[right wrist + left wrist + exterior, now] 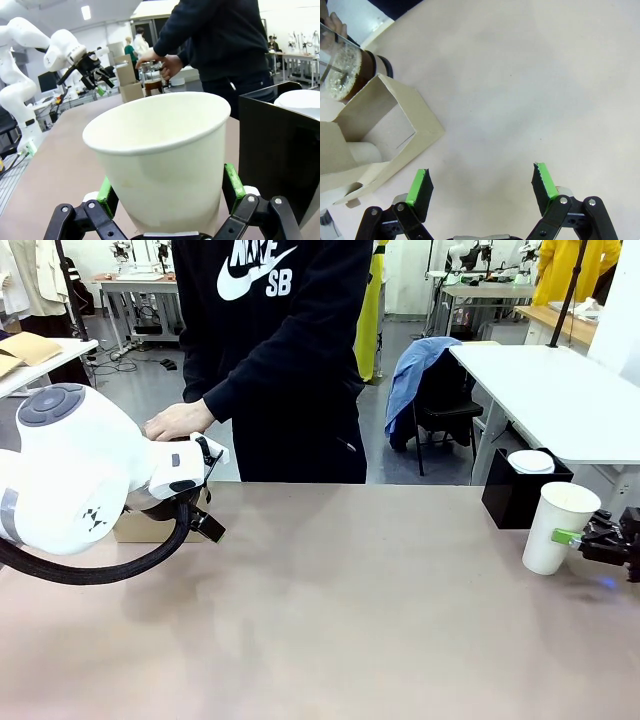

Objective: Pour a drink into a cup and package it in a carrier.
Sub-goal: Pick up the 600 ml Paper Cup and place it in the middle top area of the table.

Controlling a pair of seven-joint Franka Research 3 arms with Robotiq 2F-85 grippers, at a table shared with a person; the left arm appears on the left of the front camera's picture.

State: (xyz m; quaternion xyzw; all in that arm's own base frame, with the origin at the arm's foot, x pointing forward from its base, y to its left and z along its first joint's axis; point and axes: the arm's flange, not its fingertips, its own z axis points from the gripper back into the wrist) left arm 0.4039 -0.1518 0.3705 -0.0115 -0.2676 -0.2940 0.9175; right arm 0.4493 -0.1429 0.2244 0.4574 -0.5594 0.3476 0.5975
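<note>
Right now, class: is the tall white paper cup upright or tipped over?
Upright: the cup stands base down on the table, open rim facing up.

left arm (70, 480) bends in from the left, wrist turned down, left gripper (482, 182) aimed downward, jaws spread wide. right gripper (169, 186) sits low at the right, level, jaws equally wide apart.

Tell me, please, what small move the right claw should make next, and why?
Probably close gently on the cup: the right claw stands open with its green pads on either side of the cup's wall, so nothing grips it yet.
</note>
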